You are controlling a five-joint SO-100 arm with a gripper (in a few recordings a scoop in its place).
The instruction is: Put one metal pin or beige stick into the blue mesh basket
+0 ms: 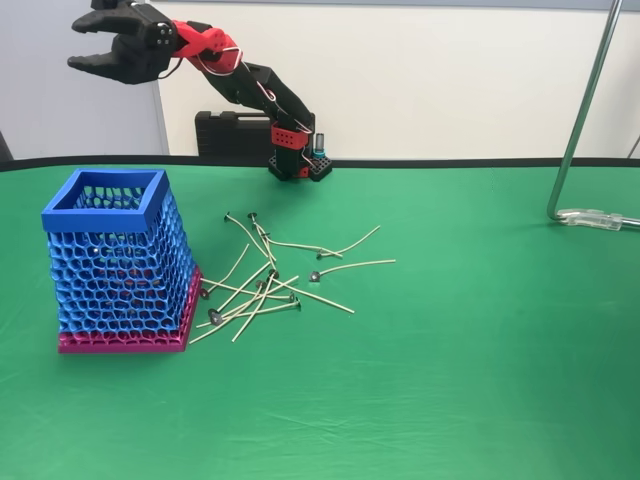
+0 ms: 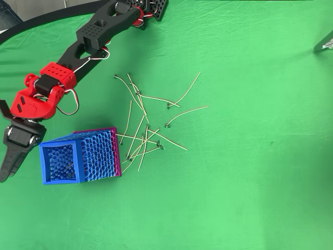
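The blue mesh basket (image 1: 130, 270) (image 2: 99, 153) stands upright on its magenta base at the left of the green table. Several thin beige sticks with small metal ends (image 1: 262, 285) (image 2: 143, 130) lie scattered and crossed on the cloth just right of it. In the fixed view my gripper (image 1: 85, 45) hangs high in the air, above and a little behind the basket. It is open with nothing between its fingers. In the overhead view the gripper (image 2: 6, 164) sits at the left edge, beside the basket's open rim.
The arm's base (image 1: 300, 150) (image 2: 151, 8) stands at the table's far edge, in front of a black case (image 1: 235, 133). A bent metal stand (image 1: 585, 120) (image 2: 325, 41) rises at the right. Green cloth spreads open across the front and right.
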